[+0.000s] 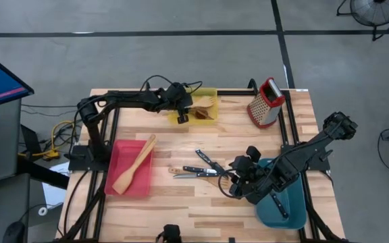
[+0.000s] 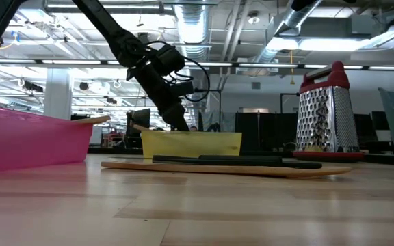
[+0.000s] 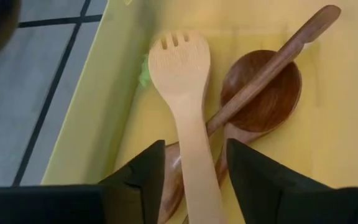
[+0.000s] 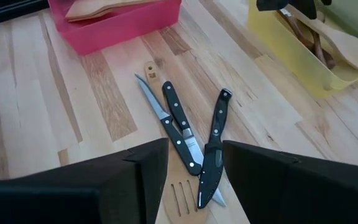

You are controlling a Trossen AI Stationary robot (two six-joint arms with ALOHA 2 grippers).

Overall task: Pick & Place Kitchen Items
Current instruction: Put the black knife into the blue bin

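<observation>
Fingers (image 3: 194,180) straddle pale slotted turner (image 3: 185,106), tines pointing away.

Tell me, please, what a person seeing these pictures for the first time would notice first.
Probably the left gripper, reaching into the yellow bin at the table's far edge, its open fingers on either side of a pale slotted spatula that lies over dark wooden spoons. Next, the black-handled knives crossed on the table's middle, below the open right gripper.

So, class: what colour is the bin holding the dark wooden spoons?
Yellow. The bin shows best in the left wrist view, with the spoons lying inside it.
</observation>
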